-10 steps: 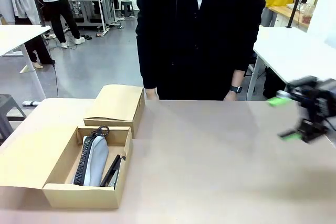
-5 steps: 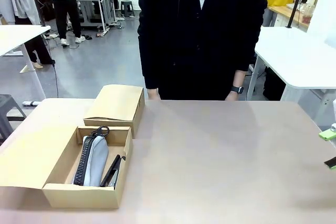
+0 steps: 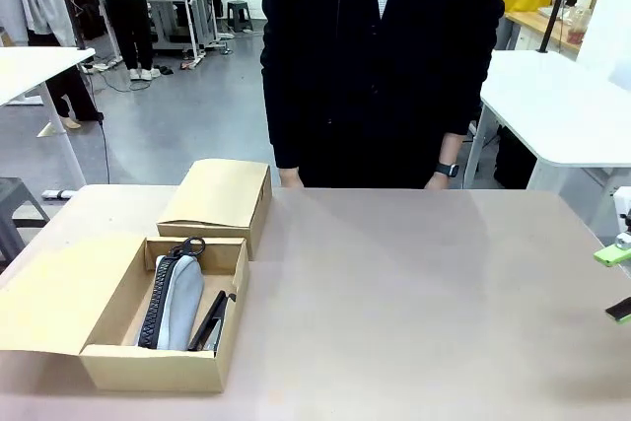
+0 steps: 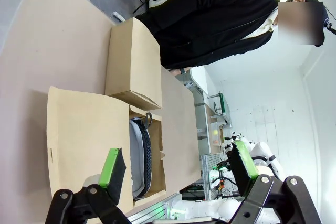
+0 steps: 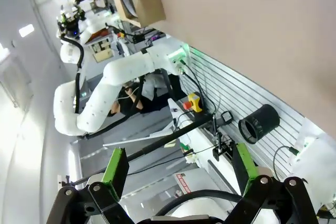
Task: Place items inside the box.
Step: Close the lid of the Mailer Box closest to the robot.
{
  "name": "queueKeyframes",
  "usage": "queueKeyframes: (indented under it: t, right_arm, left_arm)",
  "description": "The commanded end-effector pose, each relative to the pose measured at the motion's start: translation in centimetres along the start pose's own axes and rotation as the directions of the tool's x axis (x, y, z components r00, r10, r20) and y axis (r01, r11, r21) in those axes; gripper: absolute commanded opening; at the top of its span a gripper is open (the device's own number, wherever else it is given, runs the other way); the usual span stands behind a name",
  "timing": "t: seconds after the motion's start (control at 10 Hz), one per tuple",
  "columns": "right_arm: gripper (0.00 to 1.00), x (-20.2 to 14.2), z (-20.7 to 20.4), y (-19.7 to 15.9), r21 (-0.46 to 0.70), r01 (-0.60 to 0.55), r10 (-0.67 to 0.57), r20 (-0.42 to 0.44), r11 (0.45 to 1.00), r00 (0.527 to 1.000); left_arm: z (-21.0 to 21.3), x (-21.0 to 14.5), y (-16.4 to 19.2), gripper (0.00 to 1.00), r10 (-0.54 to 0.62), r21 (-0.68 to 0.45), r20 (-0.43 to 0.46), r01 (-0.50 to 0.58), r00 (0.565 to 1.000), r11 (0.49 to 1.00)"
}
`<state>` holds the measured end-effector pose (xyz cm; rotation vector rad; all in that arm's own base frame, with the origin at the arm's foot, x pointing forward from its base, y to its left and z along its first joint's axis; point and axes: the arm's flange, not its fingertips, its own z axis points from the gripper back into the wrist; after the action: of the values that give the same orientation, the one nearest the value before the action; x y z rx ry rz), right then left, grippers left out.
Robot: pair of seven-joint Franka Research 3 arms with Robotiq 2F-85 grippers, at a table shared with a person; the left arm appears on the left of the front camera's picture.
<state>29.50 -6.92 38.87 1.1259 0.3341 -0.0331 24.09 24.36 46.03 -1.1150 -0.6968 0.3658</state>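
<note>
- Cardboard box (image 3: 108, 357) sitting open at front-left of table (image 3: 414, 283), flap folded out to the left
- Grey zip pouch (image 3: 177, 301) lying lengthwise inside box, black zipper edge along its left side, zip pull up at far end
- Slim black item (image 3: 209, 320) tucked just right of pouch, against right wall of box; can't tell exactly what it is
- 2nd box, closed (image 3: 219, 196), just behind the open one, touching its far corner
- Right gripper (image 3: 617, 283) barely peeking in at right edge of front view, green pads spread apart, nothing between; same in right wrist view (image 5: 179, 169), pads wide, aimed off past table edge
- Left gripper (image 4: 176, 165) spread wide too, nothing pinched, open box + pouch visible beyond it
- Person in black top (image 3: 385, 56) standing at far side, hands down at table edge, wristwatch (image 3: 446, 169) on one wrist
</note>
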Motion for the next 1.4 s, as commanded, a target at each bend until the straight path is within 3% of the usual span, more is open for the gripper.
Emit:
queueKeyframes:
  t: [0.0,0.2,0.3,0.4,0.5,0.6,0.7,0.9,1.0,1.1,1.3]
  right_arm:
    - [1.00,0.1,0.3,0.7,0.008,0.020,-0.020,0.001,1.000,1.000]
    - [1.00,0.1,0.3,0.7,0.008,0.020,-0.020,0.001,1.000,1.000]
    - [1.00,0.1,0.3,0.7,0.008,0.020,-0.020,0.001,1.000,1.000]
    - [1.00,0.1,0.3,0.7,0.008,0.020,-0.020,0.001,1.000,1.000]
    - [1.00,0.1,0.3,0.7,0.008,0.020,-0.020,0.001,1.000,1.000]
    - [1.00,0.1,0.3,0.7,0.008,0.020,-0.020,0.001,1.000,1.000]
    - [1.00,0.1,0.3,0.7,0.008,0.020,-0.020,0.001,1.000,1.000]
    - [1.00,0.1,0.3,0.7,0.008,0.020,-0.020,0.001,1.000,1.000]
    - [1.00,0.1,0.3,0.7,0.008,0.020,-0.020,0.001,1.000,1.000]
    - [1.00,0.1,0.3,0.7,0.008,0.020,-0.020,0.001,1.000,1.000]
    - [1.00,0.1,0.3,0.7,0.008,0.020,-0.020,0.001,1.000,1.000]
  left_arm:
    - [0.0,0.0,-0.1,1.00,-0.018,-0.020,0.011,0.018,1.000,1.000]
    - [0.0,0.0,0.0,1.00,0.000,0.000,0.000,0.000,1.000,1.000]
    - [-3.2,-1.2,-2.3,1.00,-0.338,-0.028,-0.067,0.337,0.939,0.941]
    - [-7.4,-3.1,-4.9,1.00,-0.713,0.005,-0.036,0.713,0.701,0.701]
    - [-10.0,-5.0,-7.0,1.00,-0.846,-0.121,-0.044,0.837,0.532,0.533]
    - [-11.8,-6.4,-8.4,1.00,-0.938,-0.168,0.020,0.926,0.345,0.337]
    - [-13.0,-7.0,-8.5,1.00,-0.983,-0.133,0.121,0.983,0.141,0.125]
    - [-13.5,-6.4,-7.4,1.00,-0.961,-0.023,0.216,0.983,-0.174,-0.183]
    - [-13.4,-6.4,-6.3,1.00,-0.938,-0.009,0.192,0.955,-0.288,-0.295]
    - [-13.3,-7.1,-4.9,1.00,-0.938,-0.073,0.154,0.943,-0.310,-0.324]
    - [-12.8,-7.0,-0.8,1.00,-0.916,-0.110,-0.005,0.911,-0.400,-0.397]
